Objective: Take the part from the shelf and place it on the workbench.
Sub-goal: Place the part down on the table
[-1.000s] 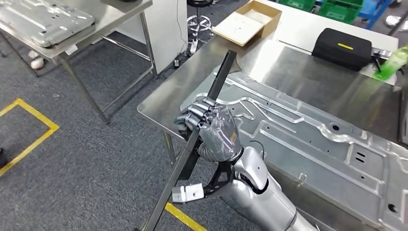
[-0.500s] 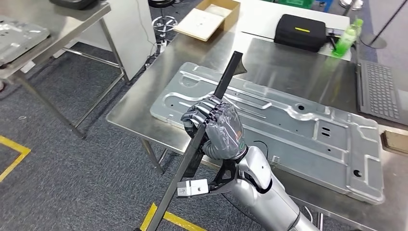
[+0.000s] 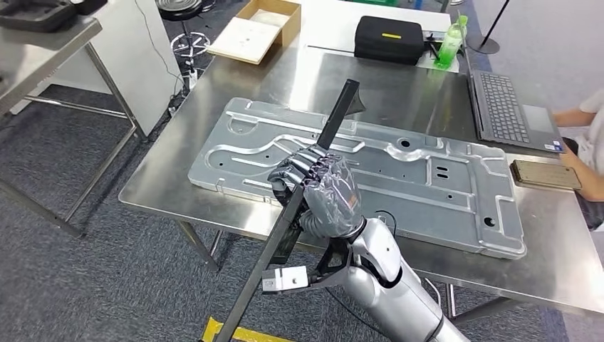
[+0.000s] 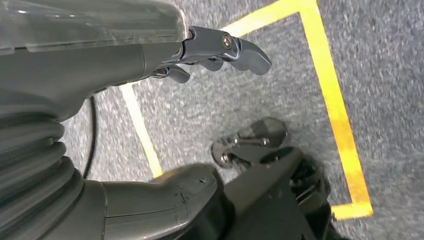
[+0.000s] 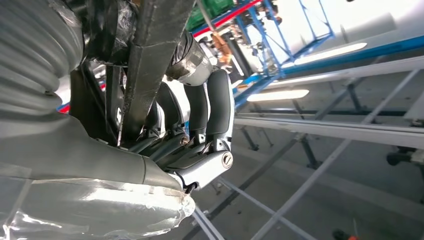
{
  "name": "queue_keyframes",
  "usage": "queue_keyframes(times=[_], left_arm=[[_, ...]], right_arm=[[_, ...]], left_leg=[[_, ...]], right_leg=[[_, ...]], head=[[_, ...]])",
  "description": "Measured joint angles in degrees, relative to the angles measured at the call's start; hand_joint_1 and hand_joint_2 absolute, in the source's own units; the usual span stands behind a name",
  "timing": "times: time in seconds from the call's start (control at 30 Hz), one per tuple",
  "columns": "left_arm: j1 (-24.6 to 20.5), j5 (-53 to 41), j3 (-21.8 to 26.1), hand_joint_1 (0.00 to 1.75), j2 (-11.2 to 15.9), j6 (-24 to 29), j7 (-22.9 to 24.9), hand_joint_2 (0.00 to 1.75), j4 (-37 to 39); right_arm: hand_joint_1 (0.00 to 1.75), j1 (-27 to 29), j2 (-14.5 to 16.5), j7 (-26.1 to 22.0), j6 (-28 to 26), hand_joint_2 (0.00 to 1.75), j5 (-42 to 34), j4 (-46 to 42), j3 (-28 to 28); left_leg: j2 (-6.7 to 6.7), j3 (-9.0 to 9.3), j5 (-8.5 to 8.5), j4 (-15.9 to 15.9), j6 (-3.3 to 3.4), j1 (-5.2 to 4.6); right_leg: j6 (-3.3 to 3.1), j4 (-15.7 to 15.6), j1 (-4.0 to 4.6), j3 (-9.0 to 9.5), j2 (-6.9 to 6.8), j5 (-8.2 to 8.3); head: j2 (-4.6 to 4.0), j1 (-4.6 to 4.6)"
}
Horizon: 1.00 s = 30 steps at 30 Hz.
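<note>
Right hand (image 3: pixel 322 191): fingers (image 5: pixel 210 107) wrapped tight around long black metal bar (image 3: pixel 335 125), gripped mid-length and held steeply tilted above stamped silver sheet-metal panel (image 3: pixel 441 185) on stainless steel desk (image 3: pixel 171 182) (likely for clearance before lowering). Left hand (image 4: pixel 150 50) hanging over grey carpet, fingers (image 4: pixel 240 47) loosely apart, holding nothing.

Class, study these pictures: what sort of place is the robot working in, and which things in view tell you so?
Most likely a factory workshop or robot test area. A steel workbench carries a large stamped metal panel, the right hand grips a long black bar, and the right wrist view shows blue racking overhead.
</note>
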Motion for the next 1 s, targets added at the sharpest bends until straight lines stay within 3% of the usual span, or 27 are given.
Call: queue_keyframes(times=[0.07,0.1,0.17,0.2,0.23,0.3,0.37,0.4,0.47,0.53,0.6,0.67,0.7,0.73,0.83,0.9,1.0], left_arm=[[0.0,0.0,0.0,0.00,0.0,0.0,0.0,1.75,0.0],[0.1,0.0,0.0,0.00,0.0,0.0,0.0,1.75,0.0],[0.3,-0.1,0.0,0.00,0.1,0.0,0.0,1.75,0.0],[0.3,-0.1,0.0,0.00,0.1,0.0,0.0,1.75,0.0],[0.2,-0.1,0.0,0.00,0.1,0.0,0.0,1.75,0.0],[0.1,-0.1,0.0,0.00,0.1,0.0,0.0,1.75,0.0],[0.0,-0.1,0.0,0.00,0.1,0.0,0.0,1.75,0.0],[0.0,-0.1,0.0,0.00,0.1,0.0,0.0,1.75,0.0],[-0.2,-0.1,0.0,0.00,0.1,0.0,0.0,1.75,0.0],[-0.3,-0.1,0.0,0.00,0.2,0.0,0.0,1.75,0.0],[-0.2,-0.1,0.0,0.00,0.2,0.2,0.0,1.75,0.0],[0.1,0.0,0.0,0.00,0.2,0.5,0.0,1.75,0.0],[0.2,0.1,0.0,0.00,0.2,0.7,0.0,1.75,0.0],[0.3,0.3,0.0,0.00,0.2,0.8,-0.1,1.75,0.0],[0.3,0.7,0.1,0.00,0.3,1.2,-0.3,1.75,0.0],[0.3,0.7,0.2,0.00,0.3,1.4,-0.3,1.75,0.0],[0.5,0.6,0.4,0.00,0.3,1.7,-0.3,1.75,0.0]], right_arm=[[1.75,0.0,0.0,0.0,0.0,1.75,0.0,0.0,-0.1],[1.75,0.0,0.0,-0.1,0.0,1.75,-0.1,0.0,-0.2],[1.75,0.2,0.0,-0.1,0.0,1.75,-0.1,0.1,-0.2],[1.75,0.3,0.0,-0.1,0.0,1.75,-0.1,0.2,-0.2],[1.75,0.3,0.0,-0.1,0.0,1.75,-0.1,0.2,-0.2],[1.75,0.3,0.0,-0.2,0.0,1.75,-0.1,0.2,-0.2],[1.75,0.2,0.0,-0.2,-0.1,1.75,-0.1,0.2,-0.2],[1.75,0.2,0.0,-0.2,-0.1,1.75,-0.1,0.2,-0.2],[1.75,0.2,0.1,-0.2,-0.2,1.75,-0.1,0.2,-0.3],[1.75,0.1,0.1,-0.1,-0.2,1.75,-0.3,0.2,-0.4],[1.75,-0.1,0.3,0.4,0.0,1.75,-1.3,0.3,-0.6],[1.75,-0.1,0.4,1.8,0.9,1.75,-3.6,0.8,-1.2],[1.75,-0.1,0.4,2.5,1.4,1.75,-5.2,1.1,-1.7],[1.75,-0.2,0.4,3.1,1.7,1.75,-7.0,1.6,-2.5],[1.75,-1.4,0.4,4.0,2.2,1.75,-12.0,3.5,-6.5],[1.75,-2.7,0.2,4.2,2.5,1.75,-13.6,5.2,-9.9],[1.75,-4.5,-0.7,4.8,4.8,1.75,-14.4,8.1,-14.5]], left_leg=[[1.47,0.00,0.28,-0.3,0.77,-0.12],[2.21,-0.06,0.28,-0.4,0.95,-0.27],[3.84,-0.16,0.24,-0.4,1.05,-0.50],[4.64,-0.18,0.22,-0.3,1.06,-0.57],[5.35,-0.14,0.19,-0.3,1.04,-0.64],[6.57,0.04,0.04,-0.3,0.88,-0.83],[7.60,0.18,-0.15,-0.3,0.46,-1.07],[8.16,0.25,-0.22,-0.3,0.20,-1.15],[8.85,0.51,-0.46,-0.4,-0.38,-1.13],[6.65,-0.12,-2.03,1.5,-0.93,-0.93],[3.48,-2.94,-5.50,7.7,-1.26,-0.71],[2.58,-6.18,-7.79,14.2,-1.46,-0.66],[2.54,-6.77,-7.42,15.2,-1.52,-0.63],[2.54,-6.31,-5.98,13.8,-1.56,-0.57],[2.08,-1.86,-0.79,3.6,-1.50,-0.34],[1.65,-0.90,-0.19,0.9,-1.07,-0.39],[1.76,-1.07,0.33,0.6,0.10,-0.53]], right_leg=[[0.31,5.0,0.13,-2.27,-3.85,-2.98],[0.43,8.7,0.11,-4.01,-5.06,-4.83],[0.54,14.1,-0.05,-6.51,-5.78,-6.63],[0.48,14.0,-0.10,-6.31,-5.91,-6.01],[0.33,11.7,-0.09,-4.99,-6.17,-4.55],[-0.34,4.0,0.37,-0.59,-8.28,-1.51],[-1.11,-0.8,1.10,1.83,-9.98,-0.45],[-1.34,-1.3,1.36,1.90,-9.92,-0.58],[-1.88,-1.8,1.24,1.89,-8.52,-0.17],[-2.55,-2.5,0.78,2.15,-7.44,0.35],[-2.94,-2.8,0.55,2.18,-6.54,0.61],[-3.04,-2.6,0.57,2.07,-5.61,0.63],[-3.01,-2.5,0.56,2.03,-5.22,0.60],[-2.91,-2.3,0.51,2.00,-4.90,0.53],[-2.21,-1.2,0.42,1.68,-4.33,0.06],[-1.61,-0.8,0.57,1.21,-4.12,-0.02],[-0.79,-0.4,0.49,0.79,-4.23,-0.17]], head=[[0.00,0.08],[0.00,0.12],[0.00,0.12],[0.00,0.13],[0.00,0.12],[0.00,0.11],[0.00,0.10],[0.00,0.10],[0.00,0.10],[0.00,0.09],[0.00,0.07],[0.00,0.06],[0.00,0.06],[0.00,0.05],[0.00,0.07],[0.00,0.08],[0.00,0.09]])
